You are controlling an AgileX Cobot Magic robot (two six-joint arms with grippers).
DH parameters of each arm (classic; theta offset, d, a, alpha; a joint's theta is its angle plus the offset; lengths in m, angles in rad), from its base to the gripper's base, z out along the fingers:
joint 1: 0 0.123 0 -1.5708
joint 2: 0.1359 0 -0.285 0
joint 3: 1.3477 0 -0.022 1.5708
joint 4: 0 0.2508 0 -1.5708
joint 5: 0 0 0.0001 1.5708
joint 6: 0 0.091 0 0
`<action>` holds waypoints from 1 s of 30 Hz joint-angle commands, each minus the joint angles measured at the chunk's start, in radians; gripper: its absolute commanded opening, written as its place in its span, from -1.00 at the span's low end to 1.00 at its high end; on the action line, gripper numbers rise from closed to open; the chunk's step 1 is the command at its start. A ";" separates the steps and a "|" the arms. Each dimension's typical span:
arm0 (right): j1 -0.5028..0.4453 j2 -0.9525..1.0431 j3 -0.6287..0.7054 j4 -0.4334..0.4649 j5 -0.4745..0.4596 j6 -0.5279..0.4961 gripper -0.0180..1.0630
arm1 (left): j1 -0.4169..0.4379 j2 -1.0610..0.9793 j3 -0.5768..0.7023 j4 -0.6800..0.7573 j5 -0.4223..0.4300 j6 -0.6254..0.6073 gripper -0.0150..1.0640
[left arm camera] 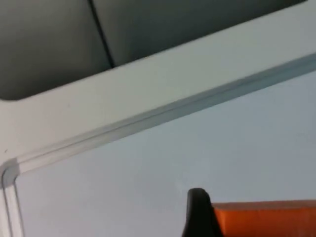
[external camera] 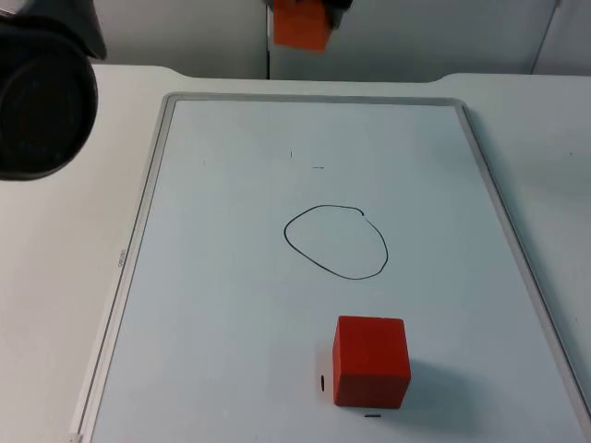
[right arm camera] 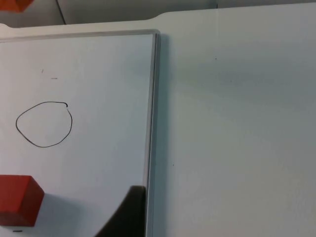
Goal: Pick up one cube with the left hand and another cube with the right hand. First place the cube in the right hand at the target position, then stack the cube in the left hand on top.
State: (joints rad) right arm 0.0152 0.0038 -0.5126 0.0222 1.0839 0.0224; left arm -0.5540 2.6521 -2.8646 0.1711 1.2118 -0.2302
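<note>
An orange cube (external camera: 300,26) hangs high above the far edge of the whiteboard (external camera: 212,277), and my left gripper (external camera: 307,9) is shut on it. In the left wrist view the same orange cube (left arm camera: 266,218) sits against a black fingertip (left arm camera: 197,212). A red cube (external camera: 370,361) rests on the board near its front edge, just below the hand-drawn black circle (external camera: 336,242). My right gripper (right arm camera: 126,217) hovers over the board's right frame, to the right of the red cube (right arm camera: 17,200) and apart from it.
The whiteboard's raised metal frame (external camera: 517,249) runs around the working area. White table (external camera: 65,305) lies on both sides of it, and the grey partition wall (external camera: 416,37) stands behind. The left arm's black body (external camera: 42,101) looms at the upper left.
</note>
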 commanded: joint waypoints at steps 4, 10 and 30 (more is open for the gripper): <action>-0.006 -0.004 0.004 0.000 -0.005 0.003 0.96 | -0.014 -0.084 -0.079 -0.130 0.009 0.043 -0.62; -0.006 -0.004 0.004 0.000 -0.005 0.003 0.96 | -0.043 -0.197 -0.080 -0.114 0.009 0.080 -0.62; 0.029 -0.004 0.004 0.001 -0.005 0.001 0.96 | -0.047 -0.488 -0.050 0.058 0.009 0.159 -0.62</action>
State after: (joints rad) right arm 0.0352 0.0038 -0.5126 0.0222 1.0839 0.0240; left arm -0.5941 2.1931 -2.9166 0.2435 1.2287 -0.0865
